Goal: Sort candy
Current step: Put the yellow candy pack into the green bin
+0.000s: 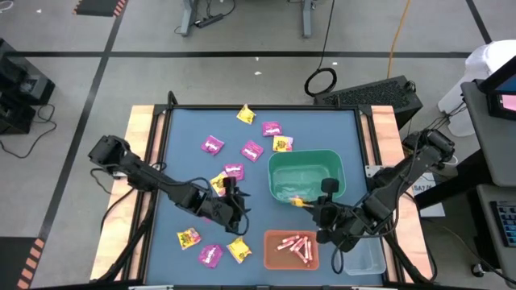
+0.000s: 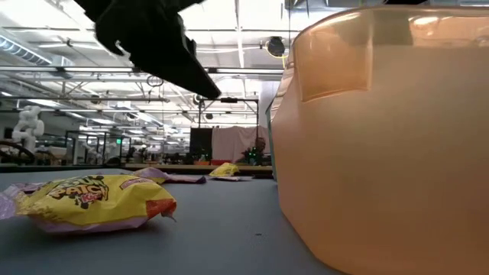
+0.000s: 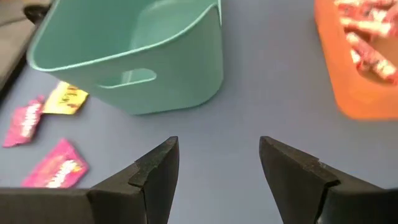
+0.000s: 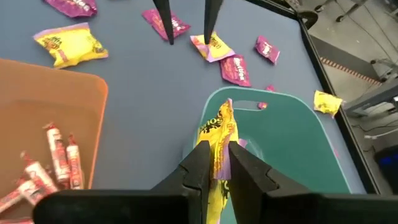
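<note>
Magenta packets [image 1: 252, 151] and yellow packets [image 1: 189, 238] of candy lie flat and scattered on the blue table top. Pink-white sticks [image 1: 294, 246] lie in the orange bin [image 1: 274, 256]. My right gripper [image 4: 215, 149] is shut on a yellow packet [image 4: 219, 127] over the near rim of the green bin [image 1: 334, 165]. My left gripper [image 3: 217, 152] hangs open above bare table left of the green bin [image 3: 137, 56], nothing between its fingers; the right wrist view shows the left gripper [image 4: 186, 25] just above a few packets. My right gripper pinches the yellow packet between its two fingers, on its flat faces [image 4: 217, 163]. The packet stands on edge and sticks out past the fingertips over the green bin's rim [image 4: 205, 118], lifted clear. The fingers slant down from the table's near right side.
A clear bin [image 1: 367, 259] stands right of the orange bin at the near edge. In the low view the orange bin [image 2: 382, 137] fills the right half, with a yellow packet [image 2: 92, 202] lying left of it. Wooden borders [image 1: 141, 129] frame the mat.
</note>
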`<action>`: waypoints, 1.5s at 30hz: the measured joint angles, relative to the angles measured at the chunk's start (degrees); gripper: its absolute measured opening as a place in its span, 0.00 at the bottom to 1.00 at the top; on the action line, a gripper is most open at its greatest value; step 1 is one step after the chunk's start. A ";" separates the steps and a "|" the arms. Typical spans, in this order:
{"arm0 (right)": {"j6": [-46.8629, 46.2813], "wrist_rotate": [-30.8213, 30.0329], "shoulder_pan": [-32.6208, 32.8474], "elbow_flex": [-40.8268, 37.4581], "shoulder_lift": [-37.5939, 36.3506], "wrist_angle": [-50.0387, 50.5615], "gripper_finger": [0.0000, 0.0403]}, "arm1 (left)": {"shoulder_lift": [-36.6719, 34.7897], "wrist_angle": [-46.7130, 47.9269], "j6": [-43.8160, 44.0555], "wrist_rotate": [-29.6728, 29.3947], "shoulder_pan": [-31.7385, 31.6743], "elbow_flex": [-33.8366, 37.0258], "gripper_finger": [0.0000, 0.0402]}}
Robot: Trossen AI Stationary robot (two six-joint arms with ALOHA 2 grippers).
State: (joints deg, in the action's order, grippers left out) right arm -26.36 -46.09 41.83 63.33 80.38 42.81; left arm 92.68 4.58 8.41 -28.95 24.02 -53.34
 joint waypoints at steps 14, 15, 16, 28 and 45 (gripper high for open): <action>-6.06 10.60 1.88 0.00 -1.14 0.64 0.11 | 2.23 -7.02 1.74 7.41 -0.37 0.00 0.57; -6.06 10.56 2.09 0.00 -1.14 0.91 0.11 | 2.23 -6.89 1.74 7.96 0.04 0.00 0.57; -6.04 10.50 2.23 0.00 -1.15 1.33 0.11 | 2.23 -6.80 1.74 8.05 0.48 0.00 0.57; -23.52 22.34 6.20 -2.76 -1.09 3.57 0.11 | 2.23 -6.69 3.26 7.89 4.54 0.00 0.57; -27.80 33.67 3.83 -7.80 7.85 -3.04 0.37 | 2.23 -6.69 3.20 7.49 4.52 0.00 0.57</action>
State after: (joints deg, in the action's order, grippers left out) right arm -54.16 -12.42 45.66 55.53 88.23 39.77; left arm 94.91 -2.11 11.61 -21.46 28.54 -53.34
